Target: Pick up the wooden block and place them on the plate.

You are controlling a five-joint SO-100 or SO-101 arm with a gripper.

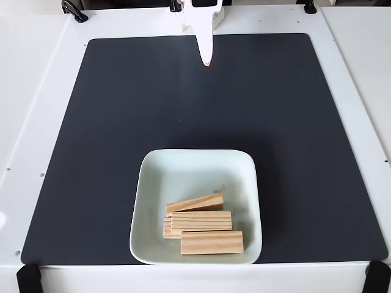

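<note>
White table (36, 91) under a dark mat (122, 122), seen from above in the fixed view. Wooden blocks (201, 220) stacked in a loose pile inside the plate (183, 165), toward its near half; top ones lying flat, one angled behind, another partly hidden beneath. Plate sitting at the mat's near edge, centred. Likely all blocks already delivered, none left out on the mat. Gripper (208, 61) well apart from the pile, hanging at the mat's far edge, tip pointing down, holding nothing. Open or closed: cannot tell, fingers reading as a single white point. Looks parked, clear of the plate.
</note>
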